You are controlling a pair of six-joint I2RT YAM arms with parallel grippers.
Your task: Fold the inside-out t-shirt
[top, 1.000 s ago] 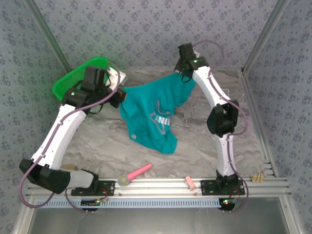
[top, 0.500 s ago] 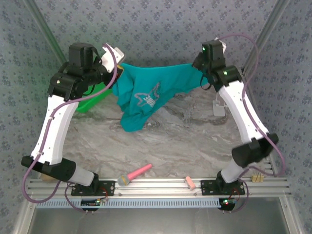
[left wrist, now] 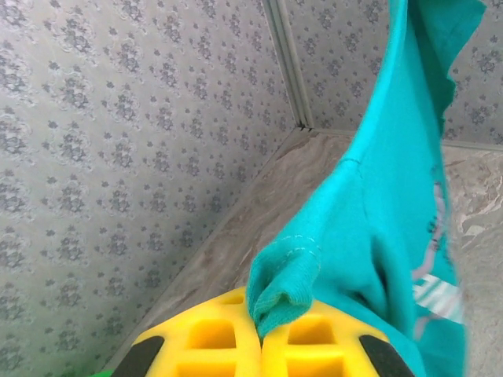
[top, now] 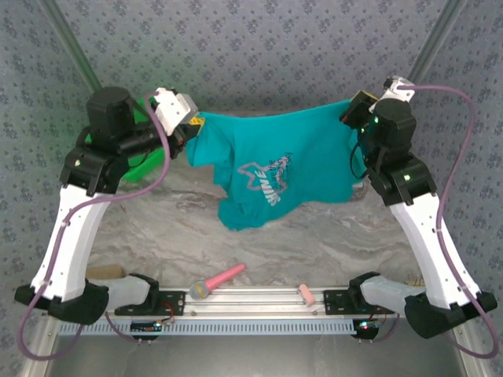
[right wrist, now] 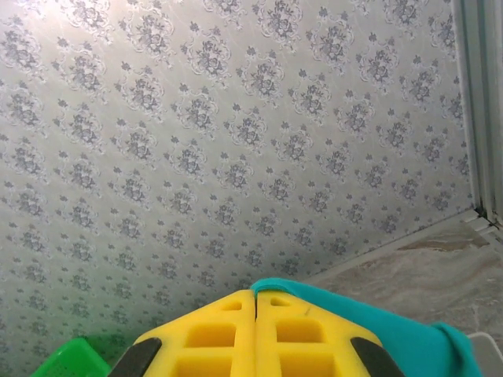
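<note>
The teal t-shirt (top: 275, 165) hangs stretched in the air between both arms, above the marble table, with a faint pink and white print showing on it. My left gripper (top: 191, 126) is shut on its left upper corner. In the left wrist view a bunched hem (left wrist: 287, 287) is pinched between the yellow fingers (left wrist: 204, 338), and the cloth (left wrist: 393, 204) hangs away to the right. My right gripper (top: 351, 114) is shut on the right upper corner. From the right wrist, the teal edge (right wrist: 346, 302) comes out over the yellow fingers (right wrist: 299, 334).
A green mesh basket (top: 141, 161) stands at the back left, partly behind the left arm; its edge (right wrist: 67, 360) also shows from the right wrist. A pink tool (top: 216, 280) and a small pink piece (top: 305, 295) lie near the front rail. Patterned walls close in the table.
Both grippers have risen and moved apart with the shirt. The cloth went from a loose drape between them to a wide spread hanging in the air.
</note>
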